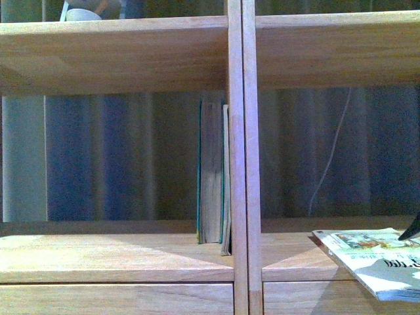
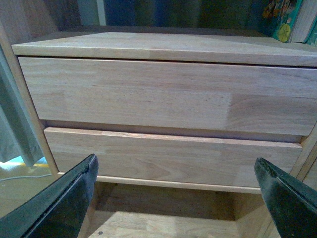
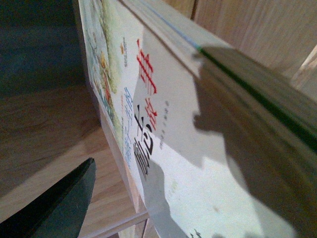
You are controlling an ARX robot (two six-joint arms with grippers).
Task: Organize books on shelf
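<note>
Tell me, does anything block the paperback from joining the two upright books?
Yes: the shelf's upright divider stands between the paperback and the books; the space left of them looks open.

books (image 1: pixel 211 170) standing left of divider (image 1: pixel 241 164), paperback (image 1: pixel 374 259) right

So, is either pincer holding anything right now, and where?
Left pincer: open, nothing in it. Right pincer sits at the edge of the paperback; whether it grips cannot be told.
</note>
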